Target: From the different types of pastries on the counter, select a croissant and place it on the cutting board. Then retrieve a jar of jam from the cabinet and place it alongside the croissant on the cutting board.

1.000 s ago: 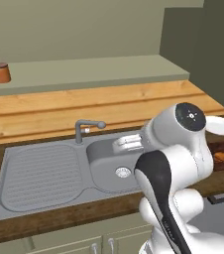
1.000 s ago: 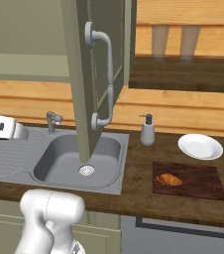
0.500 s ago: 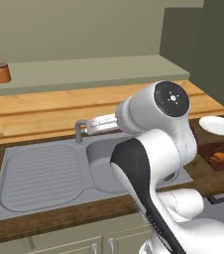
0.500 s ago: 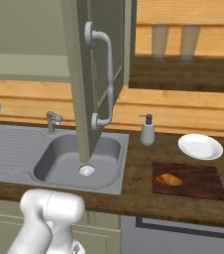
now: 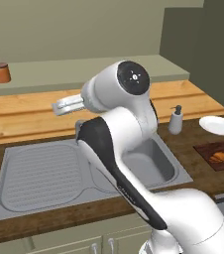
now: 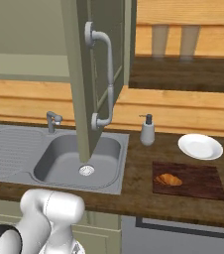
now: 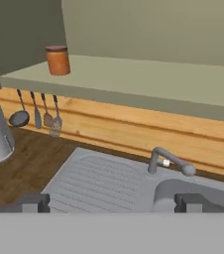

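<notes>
The croissant (image 6: 168, 179) is lying on the board (image 6: 203, 182), so the first half of the task looks done. The jar (image 7: 58, 60) is standing upright on the pale cabinet shelf (image 7: 148, 77), up and to the left of the jaws as the hand camera is seeing it, well apart from them and not yet fetched. The jaws (image 7: 112, 202) are standing wide apart with nothing between them, hanging over the sink's (image 7: 99, 181) draining side, with the tap (image 7: 169, 161) just ahead. The board is sitting far off to the right on the surface (image 6: 148, 191), near a white plate (image 6: 200, 146). Still left, I judge: grasping the jar and carrying it over beside the croissant. The second pastry may be out of frame; I cannot tell.
</notes>
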### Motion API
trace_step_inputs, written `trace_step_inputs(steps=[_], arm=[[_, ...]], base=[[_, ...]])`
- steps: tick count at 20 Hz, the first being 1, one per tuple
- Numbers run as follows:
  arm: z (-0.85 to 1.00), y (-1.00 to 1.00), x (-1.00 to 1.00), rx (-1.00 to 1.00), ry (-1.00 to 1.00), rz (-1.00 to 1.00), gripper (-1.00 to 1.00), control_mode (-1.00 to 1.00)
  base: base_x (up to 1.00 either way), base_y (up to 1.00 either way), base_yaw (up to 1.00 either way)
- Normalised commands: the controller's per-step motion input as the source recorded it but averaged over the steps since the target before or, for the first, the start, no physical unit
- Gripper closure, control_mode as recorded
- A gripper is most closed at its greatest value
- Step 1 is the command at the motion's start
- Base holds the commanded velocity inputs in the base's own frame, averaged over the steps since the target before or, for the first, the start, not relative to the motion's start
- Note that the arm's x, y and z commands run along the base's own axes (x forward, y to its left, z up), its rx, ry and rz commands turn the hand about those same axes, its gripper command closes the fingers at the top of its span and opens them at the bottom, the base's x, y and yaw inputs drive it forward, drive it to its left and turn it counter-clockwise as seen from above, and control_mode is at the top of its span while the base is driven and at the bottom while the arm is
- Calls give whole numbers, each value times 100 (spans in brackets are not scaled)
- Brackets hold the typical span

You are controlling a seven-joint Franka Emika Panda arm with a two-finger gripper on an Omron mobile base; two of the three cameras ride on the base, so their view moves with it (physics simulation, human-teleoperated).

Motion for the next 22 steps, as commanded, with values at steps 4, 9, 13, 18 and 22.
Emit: trace_step_inputs(steps=[4, 9, 13, 18, 22], arm=[[6, 52, 53, 6, -14, 18, -100, -100], [0, 49, 46, 9, -13, 14, -100, -100], [0, 7, 34, 13, -7, 6, -100, -100], [0, 25, 16, 6, -1, 0, -100, -100], [0, 12, 11, 8, -4, 0, -100, -100]], base=[[0, 0, 0], [0, 0, 0], [0, 0, 0], [0, 0, 0], [0, 0, 0]])
